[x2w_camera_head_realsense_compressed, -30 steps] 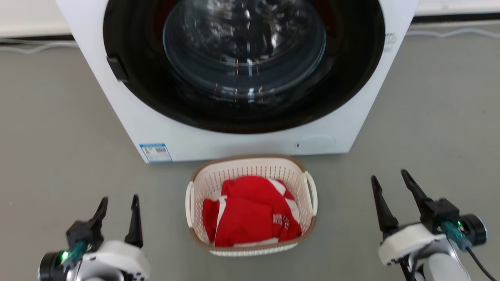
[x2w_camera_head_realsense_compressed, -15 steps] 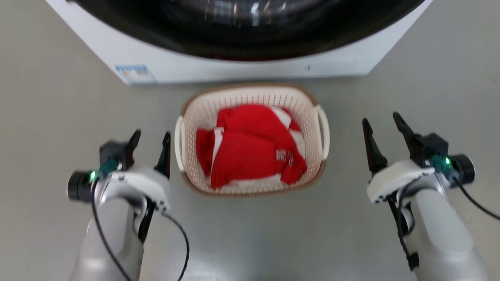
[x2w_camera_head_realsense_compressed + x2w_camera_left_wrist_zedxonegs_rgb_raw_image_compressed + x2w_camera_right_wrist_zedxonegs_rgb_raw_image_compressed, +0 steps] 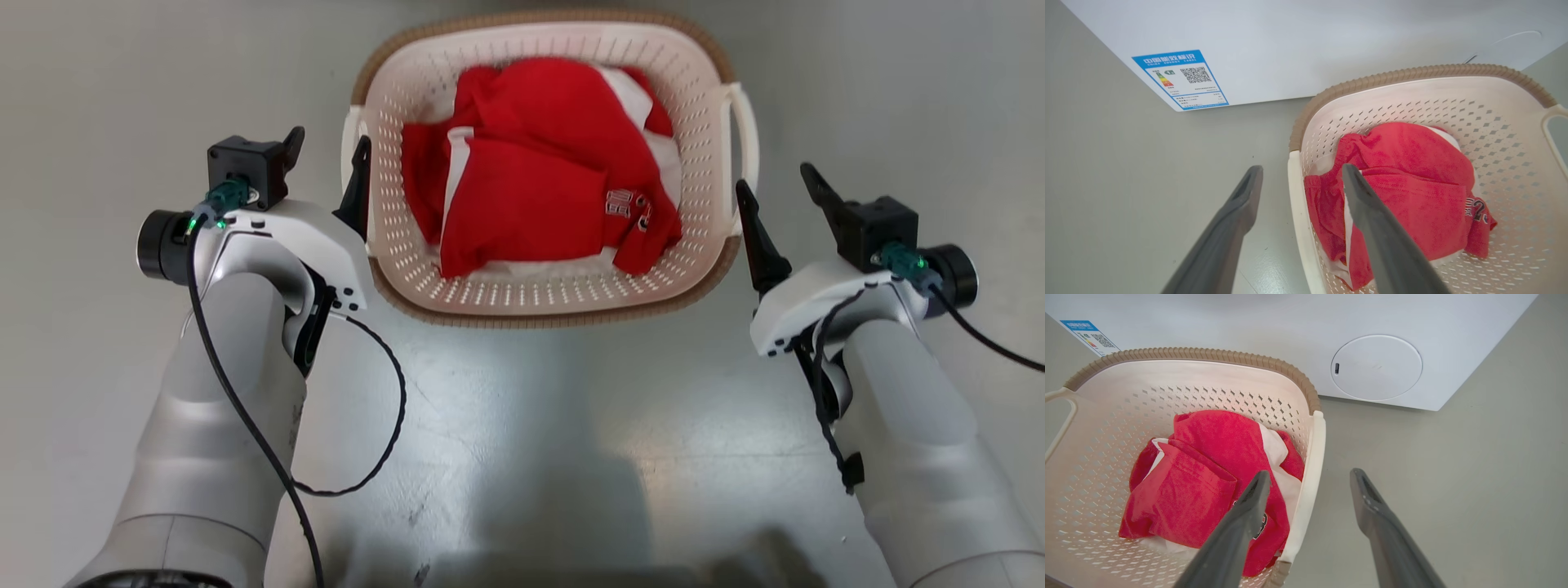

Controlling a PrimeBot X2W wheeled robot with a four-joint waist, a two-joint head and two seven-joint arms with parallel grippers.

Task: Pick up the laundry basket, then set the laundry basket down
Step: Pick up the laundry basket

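The laundry basket (image 3: 540, 315) stands on the grey floor, cream-white and perforated with a brown rim, holding a red and white garment (image 3: 531, 188). My left gripper (image 3: 326, 140) is open at its left side. In the left wrist view the left gripper (image 3: 1302, 168) has one finger over the basket (image 3: 1453, 102) and one outside, with the white left handle (image 3: 1298, 212) between them. My right gripper (image 3: 774, 178) is open at the right side. In the right wrist view the right gripper (image 3: 1310, 473) straddles the right handle (image 3: 1312, 457) of the basket (image 3: 1167, 381). Neither gripper holds anything.
The white washing machine (image 3: 1331, 41) stands just behind the basket, its front carrying a blue label (image 3: 1180, 77) and a round service flap (image 3: 1376, 367). Grey floor (image 3: 522, 425) spreads between my two forearms. A black cable (image 3: 384, 441) loops off the left arm.
The head camera has tilted down, so the washing machine has left its view. Both arms have come forward and inward to the basket's sides. Both grippers stay open.
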